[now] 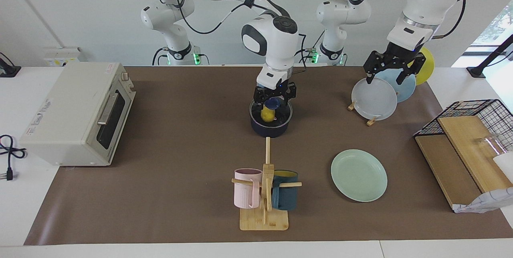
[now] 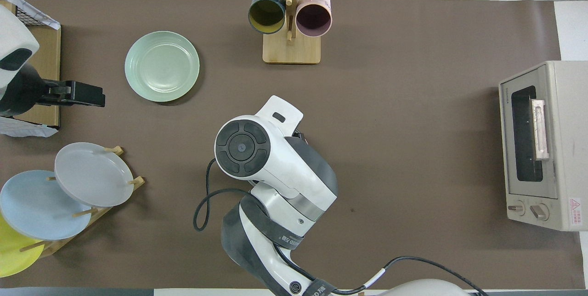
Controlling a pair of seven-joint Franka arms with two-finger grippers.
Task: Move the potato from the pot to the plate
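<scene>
The dark navy pot (image 1: 269, 126) stands mid-table, with the yellow potato (image 1: 267, 114) upright inside it. My right gripper (image 1: 274, 103) is low over the pot's mouth, right at the potato. In the overhead view the right arm hides the pot and potato. The mint-green plate (image 1: 359, 175) (image 2: 161, 66) lies flat, farther from the robots than the pot and toward the left arm's end. My left gripper (image 1: 388, 74) (image 2: 89, 94) waits open and empty high above the table near the plate rack.
A rack (image 1: 372, 121) holds grey (image 1: 374, 99), light blue and yellow plates near the left arm. A mug tree (image 1: 264, 210) with a pink and a teal mug stands farther out than the pot. A toaster oven (image 1: 76, 113) is at the right arm's end. A wire basket with boards (image 1: 465, 146) is at the left arm's end.
</scene>
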